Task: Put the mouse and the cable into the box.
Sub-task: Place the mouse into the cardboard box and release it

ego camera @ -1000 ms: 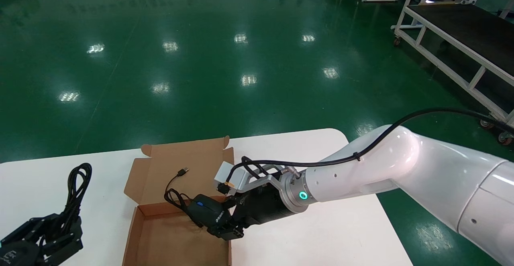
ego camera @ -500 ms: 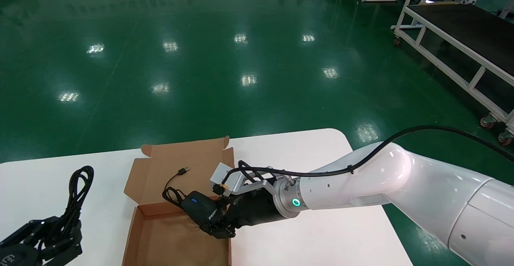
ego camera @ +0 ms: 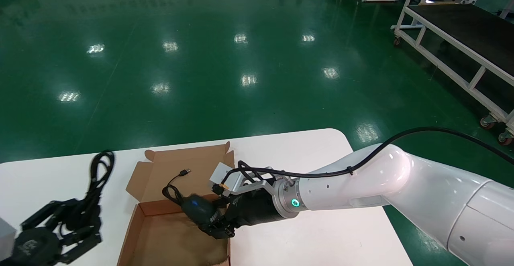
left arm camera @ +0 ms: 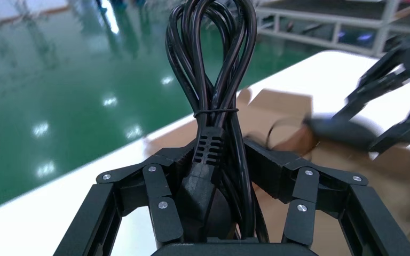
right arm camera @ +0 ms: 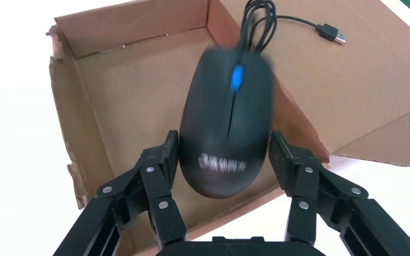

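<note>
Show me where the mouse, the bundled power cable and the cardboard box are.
mouse [right arm camera: 225,133], right wrist view, on its black top shell.
power cable [left arm camera: 203,165], left wrist view, on its moulded plug.
cardboard box [ego camera: 168,240], head view, on its bare inside floor.

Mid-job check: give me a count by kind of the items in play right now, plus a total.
Cardboard box: 1, open on the table.
Mouse: 1, at the right end effector, over the cardboard box.
Cable bundle: 1, gripped by the left end effector, outside the box.
Total: 3.
</note>
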